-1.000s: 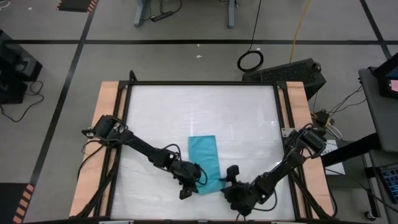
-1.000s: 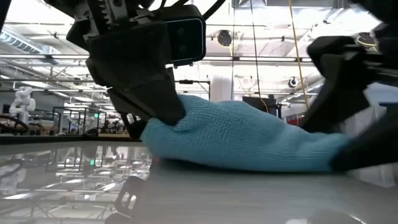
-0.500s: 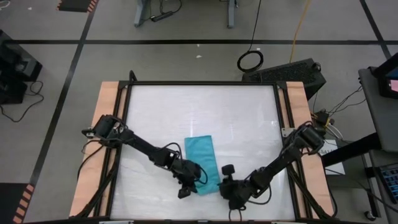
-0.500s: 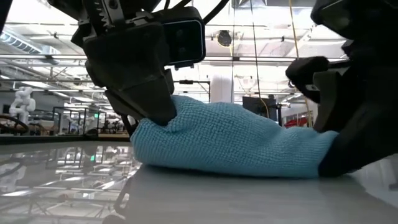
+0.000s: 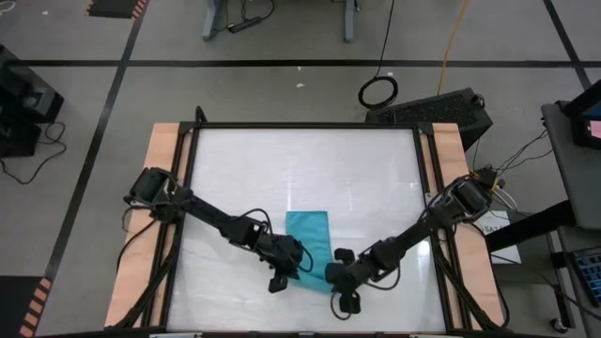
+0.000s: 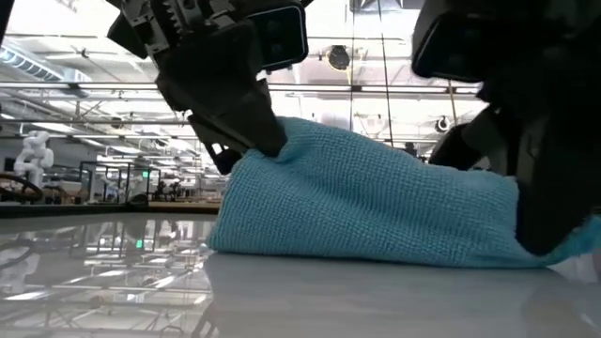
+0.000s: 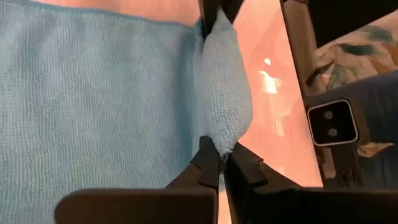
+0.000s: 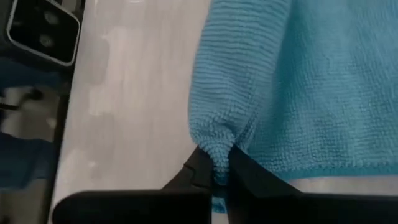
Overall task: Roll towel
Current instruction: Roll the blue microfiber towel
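From above, the towel [image 5: 308, 242] lies on the table [image 5: 282, 160] with its near edge between the left gripper [image 5: 299, 271] and the right gripper [image 5: 333, 273], one at each near corner. The low view shows that edge lifted off the surface. Each wrist view shows closed fingers pinching a corner, so the first fold is starting; next, both should carry the edge forward together over the cloth.

My glossy white counter [image 5: 282, 169] sat on a grey floor [image 5: 282, 89] crossed by dark tape lines. Beyond the counter, a cable coil [image 5: 377, 92] lay; bright ceiling lights [image 6: 84, 42] glared overhead.
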Robot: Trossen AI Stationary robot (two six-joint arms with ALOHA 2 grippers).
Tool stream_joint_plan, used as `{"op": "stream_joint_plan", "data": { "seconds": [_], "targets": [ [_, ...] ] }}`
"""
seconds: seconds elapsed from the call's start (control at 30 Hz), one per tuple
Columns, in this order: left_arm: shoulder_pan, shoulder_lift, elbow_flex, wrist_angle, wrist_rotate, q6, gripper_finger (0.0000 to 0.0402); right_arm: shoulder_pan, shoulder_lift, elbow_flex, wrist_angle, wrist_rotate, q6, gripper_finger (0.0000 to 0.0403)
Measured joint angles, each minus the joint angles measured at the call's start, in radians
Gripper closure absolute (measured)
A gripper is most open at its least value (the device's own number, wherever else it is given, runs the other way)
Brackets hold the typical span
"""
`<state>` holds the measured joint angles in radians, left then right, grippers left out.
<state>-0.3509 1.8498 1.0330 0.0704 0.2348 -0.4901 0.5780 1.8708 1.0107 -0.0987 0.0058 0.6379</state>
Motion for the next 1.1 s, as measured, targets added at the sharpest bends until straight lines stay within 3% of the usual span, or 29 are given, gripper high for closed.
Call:
{"op": "stream_joint_plan", "data": {
  "seconds": [0.2, 0.5, 1.1],
  "targets": [
    [-0.033, -0.001, 0.000, -0.023, 0.007, -0.032, 0.0392, -0.052, -0.006, -0.001, 0.029, -0.152, 0.028, 0.0399],
    [-0.073, -0.001, -0.016, -0.021, 0.008, -0.209, 0.0392, -0.124, -0.007, -0.001, 0.050, -0.328, 0.020, 0.0399],
    [-0.108, -0.001, -0.026, -0.049, -0.029, -0.429, 0.0391, -0.214, 0.018, 0.000, 0.055, -0.449, 0.018, 0.0399]
  ]
}}
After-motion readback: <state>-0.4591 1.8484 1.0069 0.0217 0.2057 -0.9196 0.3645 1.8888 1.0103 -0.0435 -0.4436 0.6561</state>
